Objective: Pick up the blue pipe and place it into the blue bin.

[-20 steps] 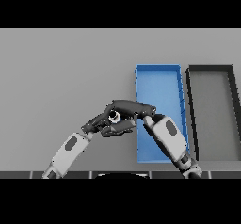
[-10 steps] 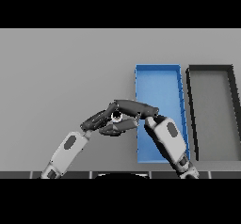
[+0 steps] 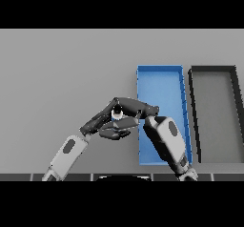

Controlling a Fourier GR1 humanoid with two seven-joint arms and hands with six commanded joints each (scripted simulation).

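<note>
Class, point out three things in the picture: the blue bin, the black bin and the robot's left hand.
blue bin (image 3: 159, 85): head view, bare floor.
black bin (image 3: 215, 111): head view, bare floor.
left hand (image 3: 97, 122): head view, back of hand.

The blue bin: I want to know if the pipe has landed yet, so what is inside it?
The blue bin shows only its bare floor, no pipe. The right arm covers its lower part, so that stretch cannot be checked.
</note>
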